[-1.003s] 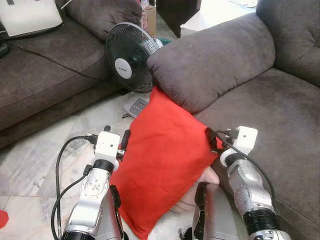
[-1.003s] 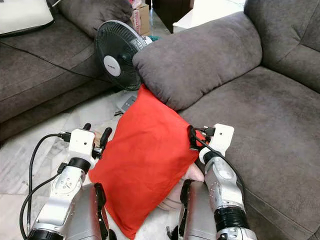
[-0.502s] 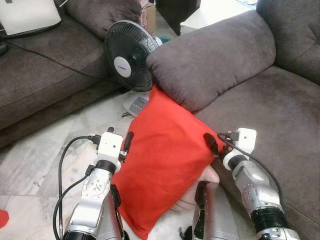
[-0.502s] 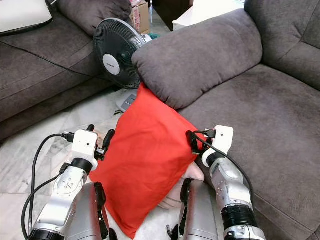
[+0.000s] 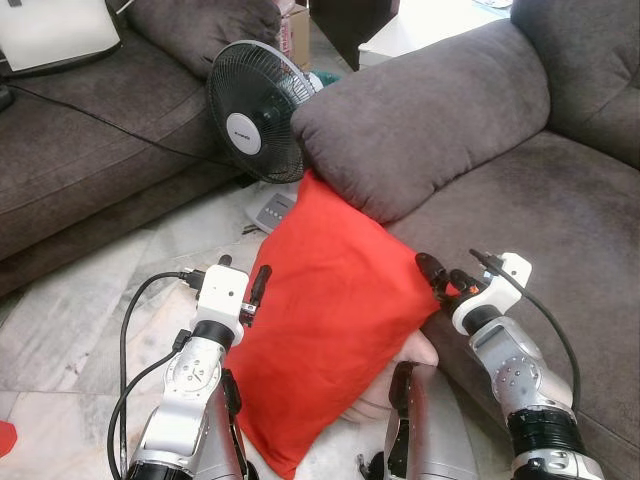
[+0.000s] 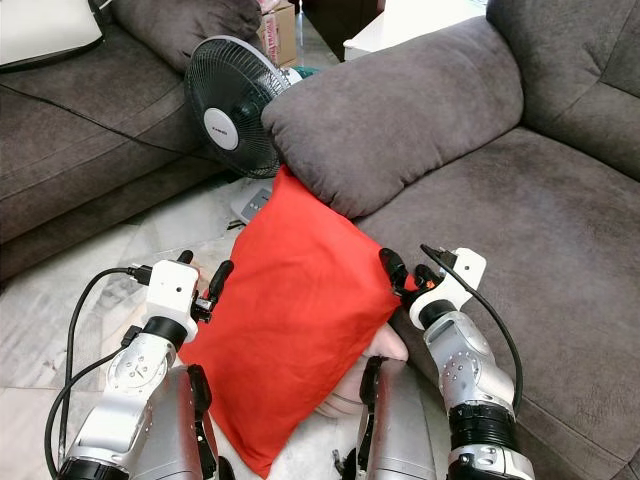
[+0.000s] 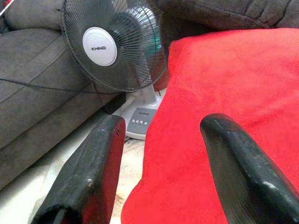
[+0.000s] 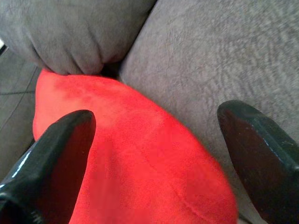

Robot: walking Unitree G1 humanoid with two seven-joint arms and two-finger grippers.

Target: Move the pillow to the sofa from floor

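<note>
Left eye view is showing the left gripper (image 5: 256, 292) and right gripper (image 5: 445, 283), fingers spread, bracketing the red pillow (image 5: 325, 320) leaning against the sofa (image 5: 540, 215) seat's front edge, needing to squeeze, then lift.

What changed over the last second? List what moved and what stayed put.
The right gripper has turned at the wrist and shifted slightly toward the sofa seat, at the red pillow's right corner, jaws open. The left gripper edged slightly to the right at the pillow's left edge, jaws open. The pillow, fan and grey cushion stayed as they were.
</note>
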